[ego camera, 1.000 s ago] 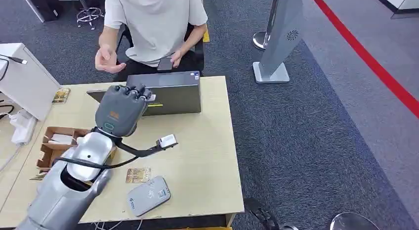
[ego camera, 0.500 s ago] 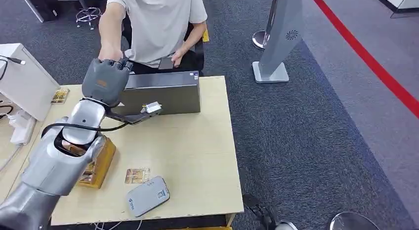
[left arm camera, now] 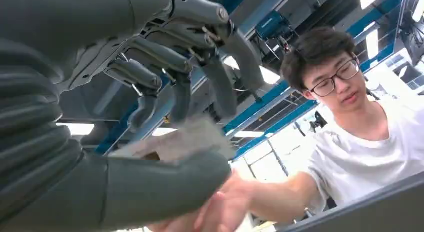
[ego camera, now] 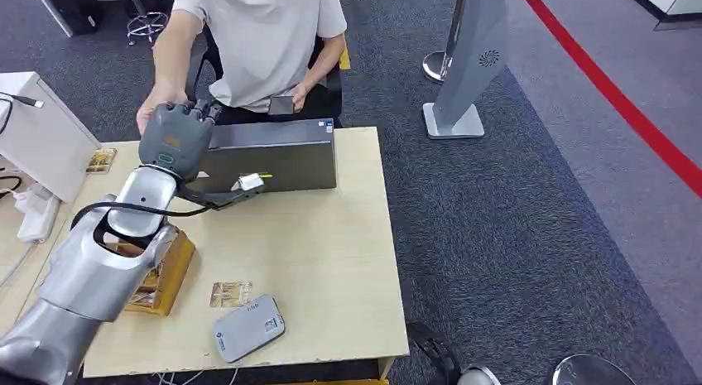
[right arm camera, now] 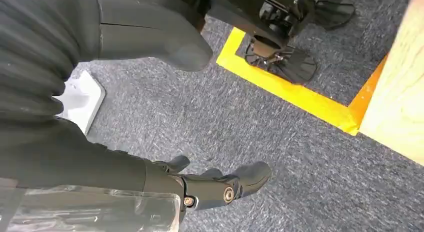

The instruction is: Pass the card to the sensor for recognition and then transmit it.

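My left hand (ego camera: pixel 174 141) is raised over the table's far left corner, stretched toward the seated person. In the left wrist view a pale, blurred card (left arm camera: pixel 175 142) lies on my thumb with my fingers (left arm camera: pixel 180 87) curled just above it. The person's hand (left arm camera: pixel 225 207) reaches in right beside the card and my thumb; in the head view that hand (ego camera: pixel 151 103) sits just behind mine. The grey card sensor (ego camera: pixel 248 327) lies near the table's front edge. My right hand (right arm camera: pixel 115 162) hangs over the carpet beside the table, holding nothing, fingers apart.
A long dark box (ego camera: pixel 273 157) lies along the table's far edge. An orange card box (ego camera: pixel 165 273) stands under my left forearm, and a loose card (ego camera: pixel 231 293) lies beside the sensor. A white device (ego camera: pixel 41 137) is at the left. The person holds a phone (ego camera: pixel 280 105).
My left arm has swung from above the dark box to the far left, toward the person. The person's hand has come down to meet my hand.
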### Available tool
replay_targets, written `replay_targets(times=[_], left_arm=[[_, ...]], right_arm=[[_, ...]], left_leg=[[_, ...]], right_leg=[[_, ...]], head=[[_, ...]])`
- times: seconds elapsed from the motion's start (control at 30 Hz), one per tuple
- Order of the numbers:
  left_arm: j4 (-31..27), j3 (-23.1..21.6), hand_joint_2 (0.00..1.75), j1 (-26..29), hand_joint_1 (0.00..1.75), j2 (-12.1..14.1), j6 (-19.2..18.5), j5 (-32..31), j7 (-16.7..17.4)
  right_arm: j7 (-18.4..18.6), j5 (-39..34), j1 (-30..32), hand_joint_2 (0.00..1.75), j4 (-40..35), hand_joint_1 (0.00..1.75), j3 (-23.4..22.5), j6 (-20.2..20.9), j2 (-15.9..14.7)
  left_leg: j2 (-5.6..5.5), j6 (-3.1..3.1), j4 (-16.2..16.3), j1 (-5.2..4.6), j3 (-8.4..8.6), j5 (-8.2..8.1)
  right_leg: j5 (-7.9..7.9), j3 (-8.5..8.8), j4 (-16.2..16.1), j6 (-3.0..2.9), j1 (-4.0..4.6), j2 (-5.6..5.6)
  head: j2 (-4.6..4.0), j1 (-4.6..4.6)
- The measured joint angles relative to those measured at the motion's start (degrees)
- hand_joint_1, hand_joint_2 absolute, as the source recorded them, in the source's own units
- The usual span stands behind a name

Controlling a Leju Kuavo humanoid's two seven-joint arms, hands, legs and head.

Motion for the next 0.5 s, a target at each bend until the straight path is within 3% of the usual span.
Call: replay_targets(times=[0.23, 0.5], left_arm=[[-2.91, 0.35, 1.75, 3.51, 0.0, 0.11, -0.24, 0.09, -0.68], [-10.81, 2.45, 1.75, 11.49, 0.0, 3.29, 1.0, 0.46, -2.36]], right_arm=[[0.59, -0.2, 1.68, 1.75, -1.2, 0.0, -0.13, 0.2, -0.07], [1.09, 0.07, 5.29, 1.75, -5.51, 0.0, -1.99, 1.22, -0.09]], left_leg=[[-0.05, 0.0, -0.01, 0.01, -0.01, 0.01], [0.01, 0.0, -0.04, 0.0, -0.08, -0.02]], right_leg=[[0.02, 0.0, 0.01, -0.03, 0.01, -0.04], [0.01, -0.05, 0.0, -0.03, 0.0, -0.01]], head=[[0.0, 0.0], [0.0, -0.02]])
